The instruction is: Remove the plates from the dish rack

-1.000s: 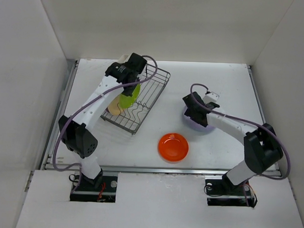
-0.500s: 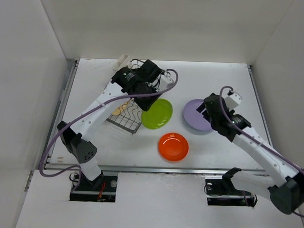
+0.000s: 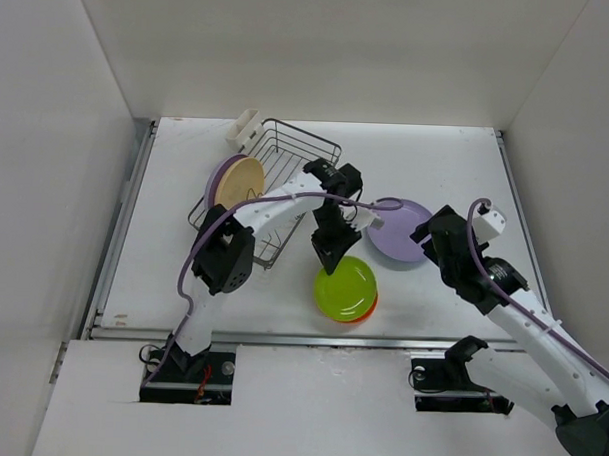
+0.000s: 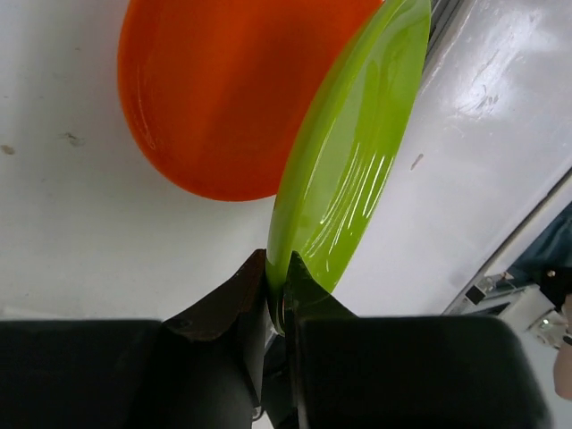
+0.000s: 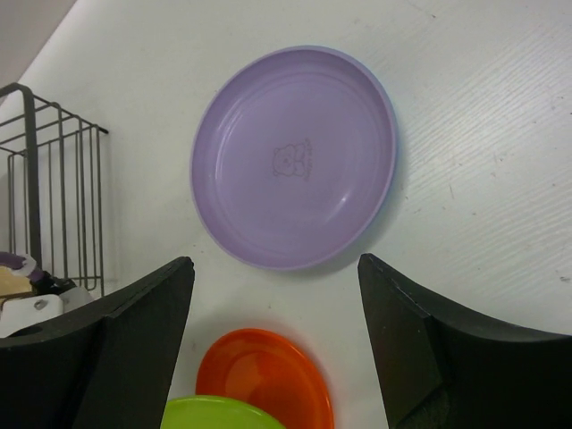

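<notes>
My left gripper [image 3: 329, 257] is shut on the rim of the lime-green plate [image 3: 345, 287], holding it tilted just over the orange-red plate [image 3: 373, 305]; both show in the left wrist view, green [image 4: 353, 161] over orange [image 4: 232, 89]. A lavender plate [image 3: 396, 231] lies flat on the table, also in the right wrist view [image 5: 295, 156]. My right gripper [image 3: 434, 236] is open and empty beside it. The dish rack [image 3: 287, 157] holds a tan-yellow plate [image 3: 242, 182] with a lavender plate [image 3: 218, 180] behind it.
A cream plastic holder [image 3: 242, 127] sits at the rack's far left corner. White walls enclose the table on three sides. The table's front edge [image 3: 311, 338] lies just below the stacked plates.
My left arm carried the lime-green plate from beside the rack toward the front, over the orange-red plate. My right arm pulled back from the lavender plate.
</notes>
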`<move>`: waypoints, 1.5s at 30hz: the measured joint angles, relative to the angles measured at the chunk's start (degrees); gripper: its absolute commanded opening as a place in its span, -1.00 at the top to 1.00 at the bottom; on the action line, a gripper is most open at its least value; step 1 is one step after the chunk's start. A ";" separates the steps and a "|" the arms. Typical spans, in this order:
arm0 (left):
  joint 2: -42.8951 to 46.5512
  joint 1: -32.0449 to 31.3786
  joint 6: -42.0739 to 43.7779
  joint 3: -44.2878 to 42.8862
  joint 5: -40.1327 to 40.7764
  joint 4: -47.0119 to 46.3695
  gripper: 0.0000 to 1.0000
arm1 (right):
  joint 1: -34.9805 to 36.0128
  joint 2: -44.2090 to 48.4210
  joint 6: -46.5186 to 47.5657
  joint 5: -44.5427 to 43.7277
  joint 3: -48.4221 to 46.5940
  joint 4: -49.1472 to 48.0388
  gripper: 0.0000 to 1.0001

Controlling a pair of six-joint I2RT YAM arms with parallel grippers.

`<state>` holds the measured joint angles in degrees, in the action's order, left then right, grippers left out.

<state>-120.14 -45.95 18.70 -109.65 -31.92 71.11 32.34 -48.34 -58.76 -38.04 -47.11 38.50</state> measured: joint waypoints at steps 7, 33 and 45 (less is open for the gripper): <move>-1.53 -0.44 0.72 4.09 0.13 -0.68 0.35 | 0.00 -0.09 0.00 0.39 0.39 0.59 -0.60; 27.65 7.48 -7.89 4.04 45.83 -11.76 -0.61 | 0.00 -0.63 0.00 3.15 3.58 -0.92 -0.62; 19.69 16.44 -8.72 3.32 59.93 -9.70 0.12 | 0.00 -5.25 0.11 5.18 4.87 -3.13 -0.62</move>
<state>-100.44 -29.52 9.98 -106.32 28.01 61.41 32.34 -53.58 -58.65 -32.86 -42.24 35.38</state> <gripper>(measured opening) 0.442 0.810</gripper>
